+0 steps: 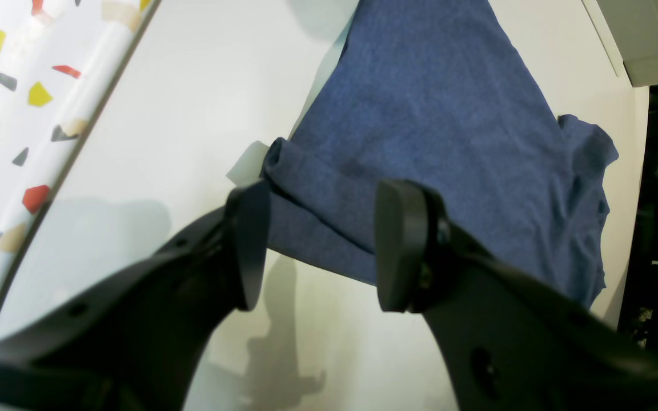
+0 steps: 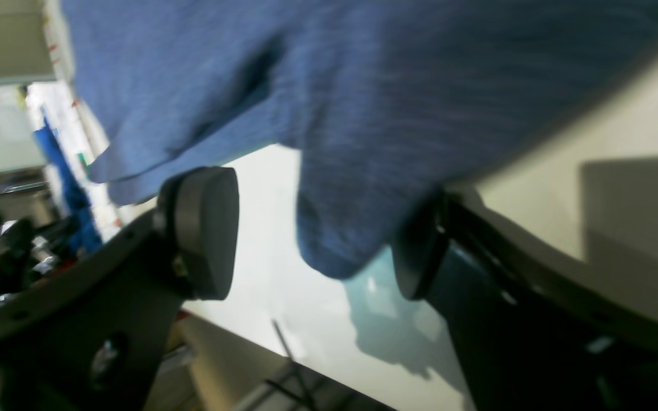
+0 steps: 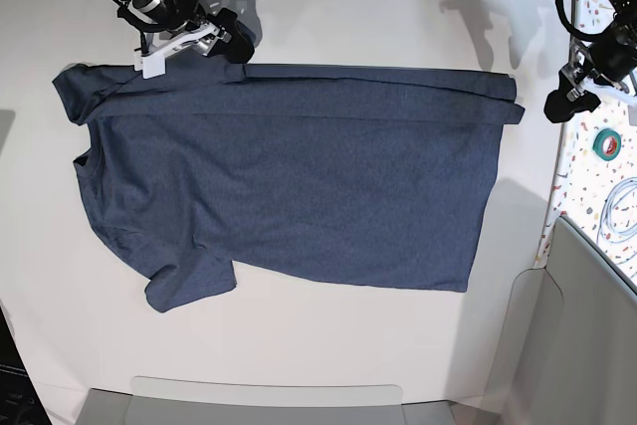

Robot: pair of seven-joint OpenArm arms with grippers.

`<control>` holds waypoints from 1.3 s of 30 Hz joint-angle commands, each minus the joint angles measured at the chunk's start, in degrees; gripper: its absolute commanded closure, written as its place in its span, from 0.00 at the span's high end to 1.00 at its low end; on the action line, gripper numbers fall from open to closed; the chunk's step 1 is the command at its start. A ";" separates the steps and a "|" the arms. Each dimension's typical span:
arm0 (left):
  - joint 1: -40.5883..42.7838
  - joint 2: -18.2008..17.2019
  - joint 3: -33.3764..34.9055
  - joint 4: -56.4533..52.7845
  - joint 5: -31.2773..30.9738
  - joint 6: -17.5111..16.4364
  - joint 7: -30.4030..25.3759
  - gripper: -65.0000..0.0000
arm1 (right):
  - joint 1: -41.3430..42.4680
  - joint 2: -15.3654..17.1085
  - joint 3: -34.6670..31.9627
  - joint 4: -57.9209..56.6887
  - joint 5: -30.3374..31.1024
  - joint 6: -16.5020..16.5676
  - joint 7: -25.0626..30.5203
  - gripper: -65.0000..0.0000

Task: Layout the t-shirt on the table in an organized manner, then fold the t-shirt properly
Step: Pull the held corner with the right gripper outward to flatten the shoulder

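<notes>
The dark blue t-shirt [image 3: 299, 176] lies spread on the white table [image 3: 328, 345], plain side up, collar and sleeves to the left, with its far edge turned over in a narrow strip. My left gripper [image 3: 565, 104] hovers just right of the hem's far corner. In the left wrist view the left gripper [image 1: 320, 245] is open, and the folded corner of the t-shirt [image 1: 437, 114] lies just beyond its fingertips. My right gripper [image 3: 234, 42] is at the far edge near the shoulder. In the blurred right wrist view the right gripper [image 2: 312, 251] stands open, with a fold of the t-shirt [image 2: 363, 85] lying between its fingers.
A speckled strip [image 3: 597, 176] runs along the table's right side, carrying a green tape roll [image 3: 604, 143] and a coiled cable [image 3: 619, 208]. A grey tray [image 3: 269, 403] lies at the near edge, and a grey panel [image 3: 587, 325] stands at the near right.
</notes>
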 commanded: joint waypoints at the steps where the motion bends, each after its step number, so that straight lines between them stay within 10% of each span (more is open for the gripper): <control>1: -0.24 -0.98 -0.25 0.73 -1.08 0.42 0.31 0.44 | -0.12 0.21 -0.07 0.23 0.04 0.18 -0.09 0.62; 6: -0.15 -0.98 -0.25 0.73 -1.08 0.42 0.23 0.44 | -0.39 0.91 -0.16 0.14 0.13 0.27 -0.44 0.58; 22: -0.15 -0.98 -0.25 0.73 -0.99 0.68 0.23 0.44 | 1.20 1.00 -0.07 4.36 0.22 0.53 -1.32 0.00; 39: -0.24 -0.98 -0.25 0.73 -0.99 0.86 0.31 0.44 | 22.47 1.00 0.37 -8.04 0.13 0.53 -1.14 0.00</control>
